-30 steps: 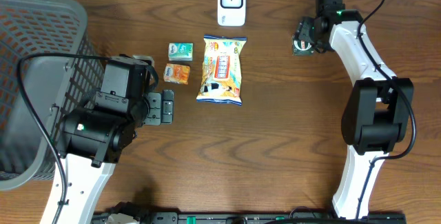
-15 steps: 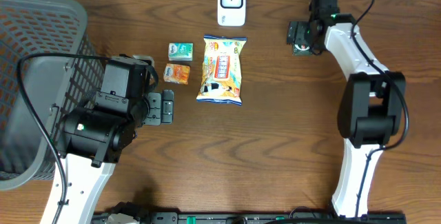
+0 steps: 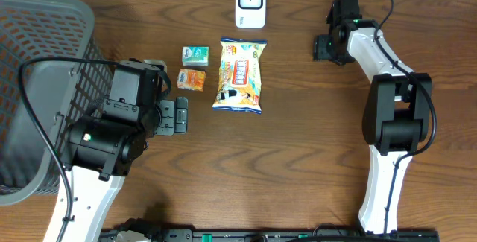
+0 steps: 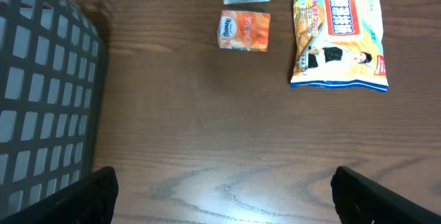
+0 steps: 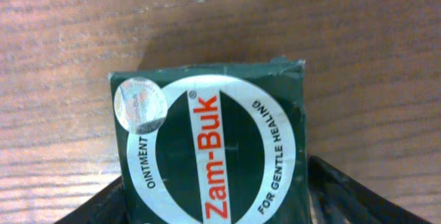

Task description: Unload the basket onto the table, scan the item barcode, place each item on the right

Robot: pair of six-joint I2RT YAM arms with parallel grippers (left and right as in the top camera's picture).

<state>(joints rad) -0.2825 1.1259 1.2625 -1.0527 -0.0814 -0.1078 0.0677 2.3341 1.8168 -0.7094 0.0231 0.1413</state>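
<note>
A dark green Zam-Buk ointment box [image 5: 207,148] lies flat on the wooden table, label up, and fills the right wrist view. My right gripper [image 5: 213,200] has a black finger against each side of the box. From overhead that gripper [image 3: 326,46] is at the back of the table, right of the white scanner [image 3: 250,4], and only a dark edge of the box [image 3: 318,48] shows. My left gripper [image 3: 173,115] rests open over bare wood at the left, with nothing between its fingers [image 4: 89,196].
A snack bag [image 3: 240,76], an orange packet [image 3: 192,79] and a green packet [image 3: 195,54] lie left of centre. A grey mesh basket [image 3: 37,86] fills the far left, close to my left arm.
My right arm has come down over the green box. Its jaws, wide a moment ago, have closed in on the green box. The left arm has not moved.
</note>
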